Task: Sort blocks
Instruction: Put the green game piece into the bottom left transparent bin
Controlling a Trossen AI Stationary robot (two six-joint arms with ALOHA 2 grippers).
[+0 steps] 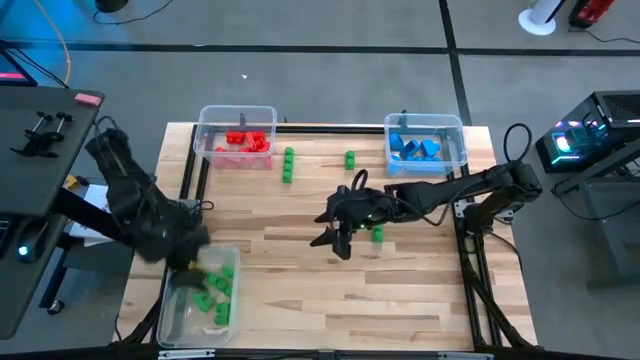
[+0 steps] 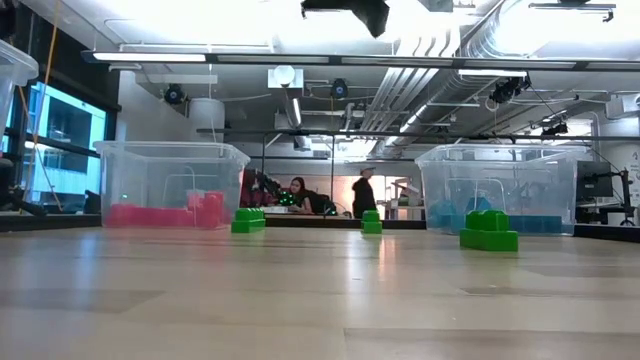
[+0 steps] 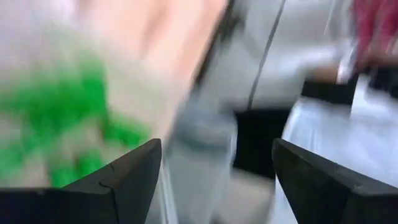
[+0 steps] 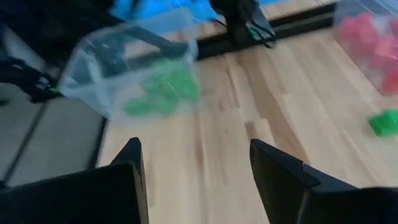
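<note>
My left gripper (image 1: 196, 258) (image 3: 217, 163) is open and empty above the far end of the clear bin (image 1: 172, 318) at the near left, which holds several green blocks (image 1: 215, 292) (image 3: 68, 118). My right gripper (image 1: 330, 234) (image 4: 196, 157) is open and empty above the table's middle, well clear of the wood; it shows at the low view's top (image 2: 345, 12). A green block (image 1: 377, 233) (image 2: 489, 231) stands on the table just right of it. Two more green blocks (image 1: 288, 165) (image 1: 350, 158) stand farther back.
A clear bin with red blocks (image 1: 237, 140) (image 2: 170, 188) stands at the far left and one with blue blocks (image 1: 425, 147) (image 2: 500, 190) at the far right. Bare wood (image 1: 330, 290) lies between the arms and the near edge.
</note>
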